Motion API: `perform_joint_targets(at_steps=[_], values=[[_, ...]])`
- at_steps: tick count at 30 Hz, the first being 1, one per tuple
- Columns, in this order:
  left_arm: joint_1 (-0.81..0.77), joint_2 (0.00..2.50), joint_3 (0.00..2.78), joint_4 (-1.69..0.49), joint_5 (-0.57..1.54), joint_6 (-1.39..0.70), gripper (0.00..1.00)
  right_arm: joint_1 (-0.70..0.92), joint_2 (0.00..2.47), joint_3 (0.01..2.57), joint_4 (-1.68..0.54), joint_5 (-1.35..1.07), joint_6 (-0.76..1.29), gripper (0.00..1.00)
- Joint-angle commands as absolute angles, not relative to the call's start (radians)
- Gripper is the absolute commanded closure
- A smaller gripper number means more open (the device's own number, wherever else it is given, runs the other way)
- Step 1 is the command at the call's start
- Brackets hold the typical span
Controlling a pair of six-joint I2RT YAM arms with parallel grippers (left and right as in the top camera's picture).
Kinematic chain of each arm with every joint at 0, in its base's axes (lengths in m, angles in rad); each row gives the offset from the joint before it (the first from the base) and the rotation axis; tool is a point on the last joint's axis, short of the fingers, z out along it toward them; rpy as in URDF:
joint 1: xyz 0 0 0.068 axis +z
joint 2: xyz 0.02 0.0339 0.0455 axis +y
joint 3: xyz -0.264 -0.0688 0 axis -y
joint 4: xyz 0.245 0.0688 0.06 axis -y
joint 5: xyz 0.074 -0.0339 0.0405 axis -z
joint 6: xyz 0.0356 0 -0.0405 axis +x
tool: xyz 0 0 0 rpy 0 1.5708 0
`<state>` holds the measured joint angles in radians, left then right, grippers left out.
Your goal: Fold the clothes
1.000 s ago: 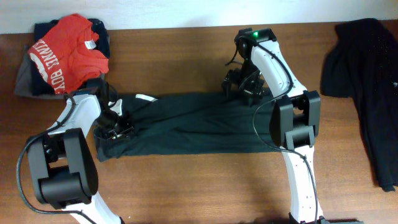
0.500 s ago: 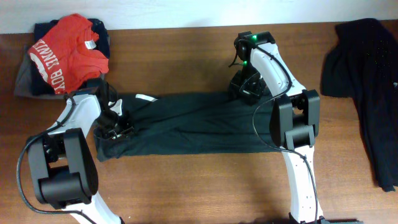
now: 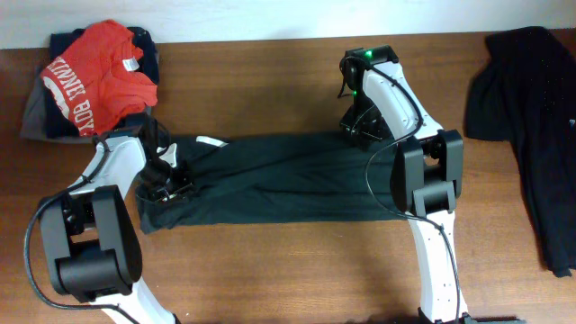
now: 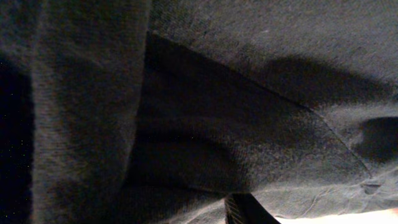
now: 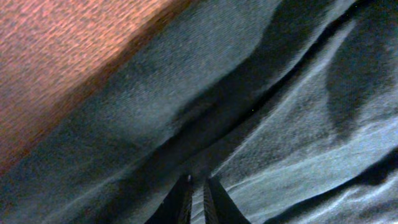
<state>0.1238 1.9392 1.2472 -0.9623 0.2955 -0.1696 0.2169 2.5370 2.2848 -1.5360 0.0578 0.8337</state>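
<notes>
From overhead, the shirt (image 3: 270, 180) lies folded into a long dark band across the middle of the counter (image 3: 270, 270), running left to right between the two arms. The left pincer (image 3: 167, 183) sits on the band's left end, and the right pincer (image 3: 360, 126) is down at its far right corner. A red tee (image 3: 99, 76) lies on a dark pile at the far left corner of the counter. Another dark garment (image 3: 531, 117) is spread along the right edge, well apart from the shirt.

In the left wrist view, dark shirt cloth (image 4: 205, 124) fills nearly everything, hanging in broad folds close to the lens. Only one finger (image 4: 245, 210) pokes in at the bottom edge. Whether this pincer is spread or pressed together I cannot tell.

In the right wrist view, the shirt (image 5: 280, 124) lies creased over the counter (image 5: 56, 56), with bare wood showing at upper left. The right pincer (image 5: 196, 180) has its fingers (image 5: 180, 200) pressed nearly together, pinching the shirt at a dark crease.
</notes>
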Motion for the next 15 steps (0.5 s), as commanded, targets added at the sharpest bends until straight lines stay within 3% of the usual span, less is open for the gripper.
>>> perform_joint_targets(at_steps=[1,2,10,11,14,15], values=[[0.130,1.932,1.241,-0.962,0.284,-0.167,0.72,0.214,2.526,2.278,-1.541,0.102,0.855,0.87],[0.130,1.932,1.241,-0.962,0.283,-0.167,0.72,0.214,2.526,2.278,-1.542,0.102,0.855,0.96],[0.129,1.932,1.241,-0.962,0.284,-0.167,0.72,0.214,2.525,2.278,-1.544,0.114,0.881,0.94],[0.130,1.932,1.241,-0.962,0.284,-0.167,0.72,0.214,2.525,2.278,-1.544,0.114,0.881,0.89],[0.130,1.932,1.241,-0.961,0.284,-0.167,0.71,0.214,2.525,2.278,-1.542,0.114,0.881,0.50],[0.129,1.932,1.241,-0.961,0.284,-0.167,0.72,0.214,2.525,2.278,-1.537,0.113,0.881,0.48]])
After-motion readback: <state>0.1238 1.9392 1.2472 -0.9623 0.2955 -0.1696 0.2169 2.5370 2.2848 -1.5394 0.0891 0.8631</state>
